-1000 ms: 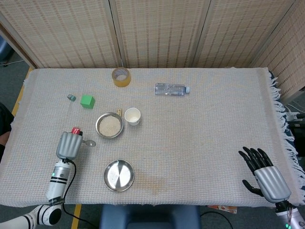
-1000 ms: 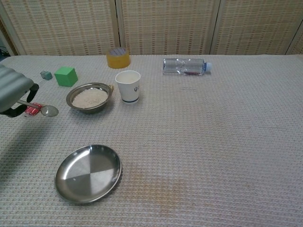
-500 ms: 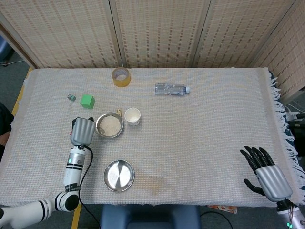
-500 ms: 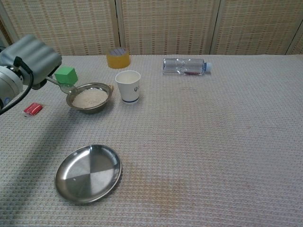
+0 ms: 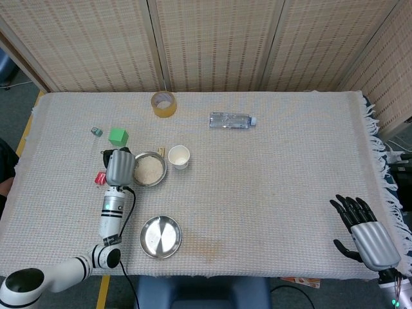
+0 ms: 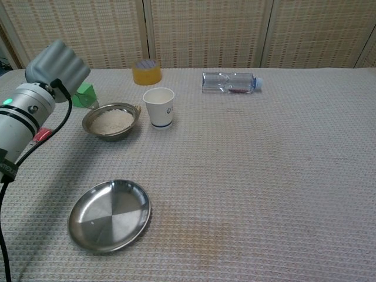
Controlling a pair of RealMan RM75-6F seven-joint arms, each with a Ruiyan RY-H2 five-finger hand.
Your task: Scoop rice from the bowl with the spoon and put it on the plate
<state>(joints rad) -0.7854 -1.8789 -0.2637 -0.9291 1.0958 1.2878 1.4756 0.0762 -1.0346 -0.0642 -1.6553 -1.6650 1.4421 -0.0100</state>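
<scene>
Currently left hand [image 5: 120,167] is being held just left of the bowl [image 5: 150,169]; the spoon is held in its grip. Right hand [image 5: 365,229] is lying spread, far right. Plate [image 6: 110,215] is near. Risk: bowl being knocked, rice being spilled.

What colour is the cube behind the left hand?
Green. The cube shows best in the head view; in the chest view the left hand covers part of it.

No text can be read. The paper cup [image 6: 159,106] bears a small dark blue mark on its side, too small to make out, and the label on the lying water bottle [image 6: 230,83] shows a red strip whose lettering is illegible.
</scene>
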